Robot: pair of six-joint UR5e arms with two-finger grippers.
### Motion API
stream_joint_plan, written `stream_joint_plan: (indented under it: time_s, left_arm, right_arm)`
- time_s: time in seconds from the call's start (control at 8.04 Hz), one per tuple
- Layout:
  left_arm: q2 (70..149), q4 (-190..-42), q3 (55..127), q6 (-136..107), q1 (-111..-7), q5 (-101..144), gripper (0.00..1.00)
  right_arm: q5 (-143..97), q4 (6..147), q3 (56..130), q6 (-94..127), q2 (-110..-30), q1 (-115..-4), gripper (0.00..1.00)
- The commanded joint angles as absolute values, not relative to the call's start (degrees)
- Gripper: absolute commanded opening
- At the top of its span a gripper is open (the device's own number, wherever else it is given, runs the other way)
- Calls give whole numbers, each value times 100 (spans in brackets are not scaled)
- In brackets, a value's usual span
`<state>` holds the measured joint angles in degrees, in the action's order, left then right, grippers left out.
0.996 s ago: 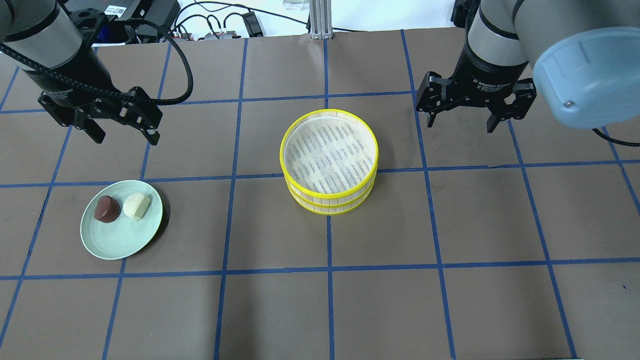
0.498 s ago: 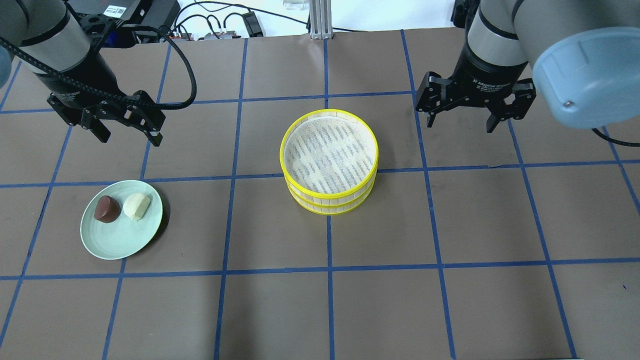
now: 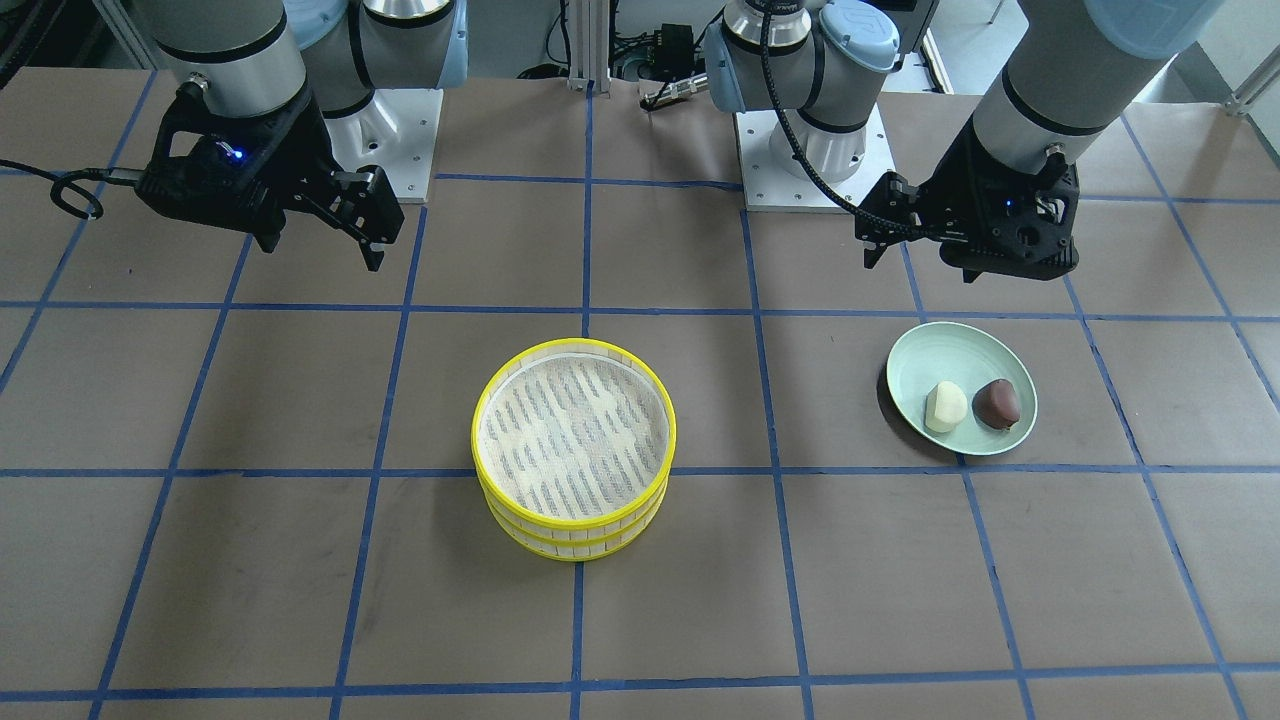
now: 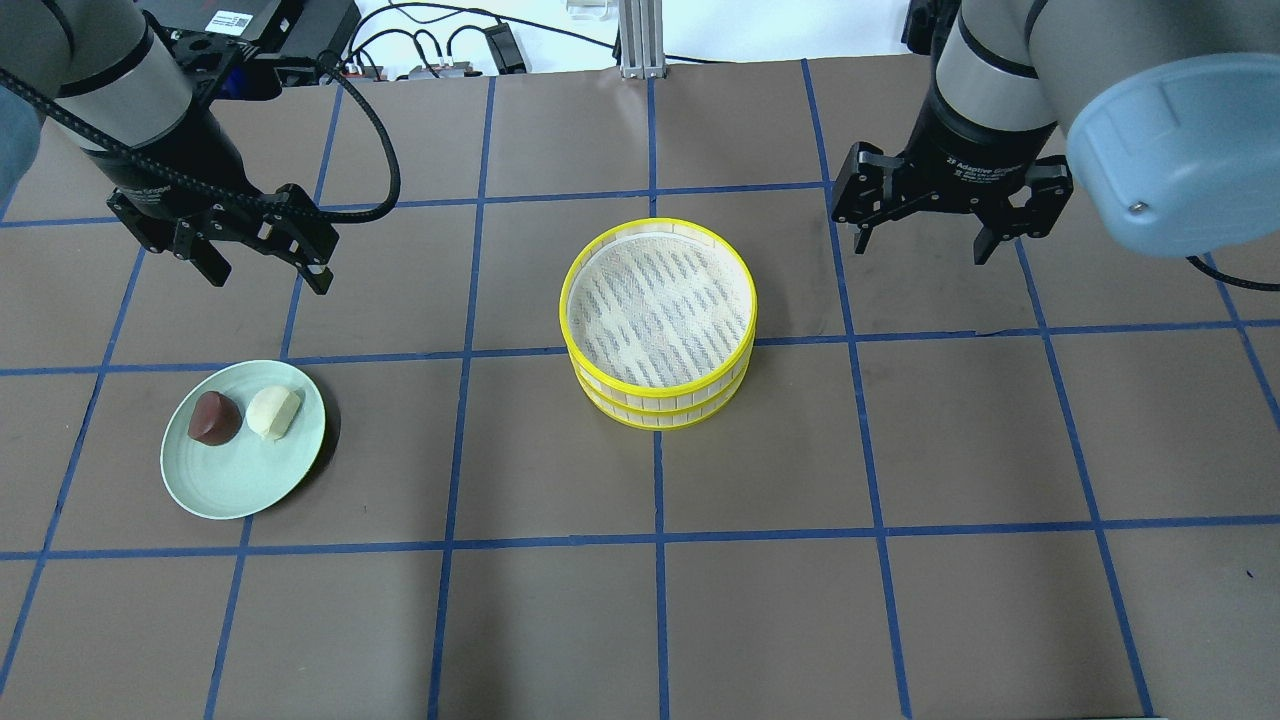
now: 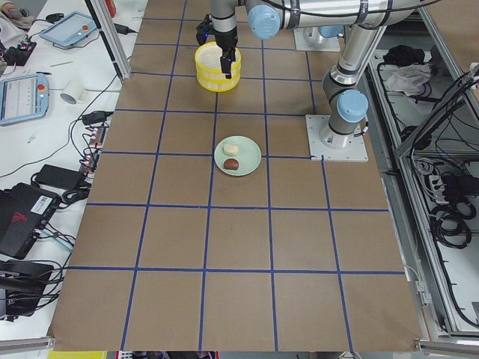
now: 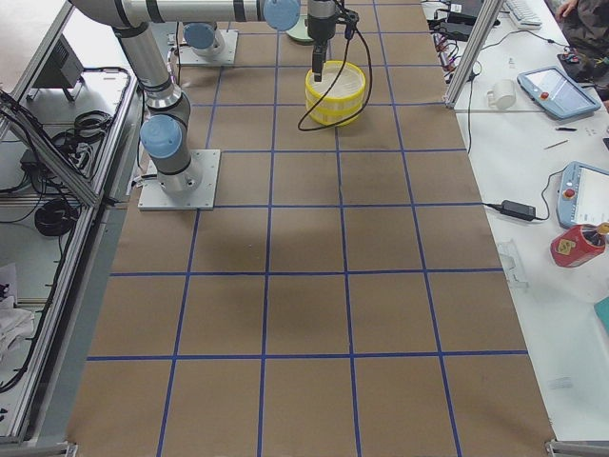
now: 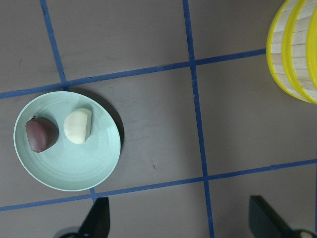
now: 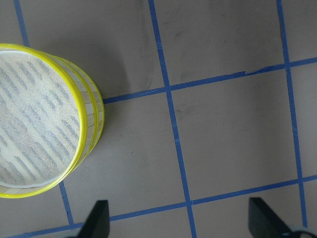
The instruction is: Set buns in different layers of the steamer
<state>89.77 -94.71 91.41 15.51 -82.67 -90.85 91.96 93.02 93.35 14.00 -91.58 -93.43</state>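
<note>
A cream-white bun (image 4: 273, 412) (image 3: 945, 407) (image 7: 78, 126) and a dark brown bun (image 4: 213, 417) (image 3: 997, 402) (image 7: 39, 135) lie side by side on a pale green plate (image 4: 240, 485) (image 3: 940, 355) (image 7: 74, 168). The two yellow-rimmed steamer layers stand stacked at mid-table, upper layer (image 4: 655, 300) (image 3: 572, 435) (image 8: 39, 119) on lower layer (image 4: 660, 415) (image 3: 575, 545), with the top mesh bare. My left gripper (image 4: 268, 280) (image 3: 920, 268) (image 7: 181, 218) hangs open behind the plate, holding nothing. The right gripper (image 4: 920, 250) (image 3: 320, 255) (image 8: 178, 218) hangs open and unloaded behind and to the right of the steamer.
Brown table paper with a blue tape grid (image 4: 660, 530) covers the surface. Robot bases (image 3: 810, 150) and cables sit at the back edge. Side benches hold tablets and a mug (image 6: 500, 93).
My left gripper has drifted a little to the right, staying open above the table behind the plate. The right gripper, buns and steamer have not moved.
</note>
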Motion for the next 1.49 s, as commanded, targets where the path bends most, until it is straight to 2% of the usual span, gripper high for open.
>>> stream_joint_plan:
  time_s: [0.0,1.37]
  left_arm:
    - [8965,-9475,9106,1547,-8306,-9088,100]
    - [8982,-9501,9149,1948,-8218,-9158,100]
  right_arm:
    - [9150,9281,9334,1433,-9158,-9343,100]
    - [9123,9229,9334,1415,-9185,-9343,100]
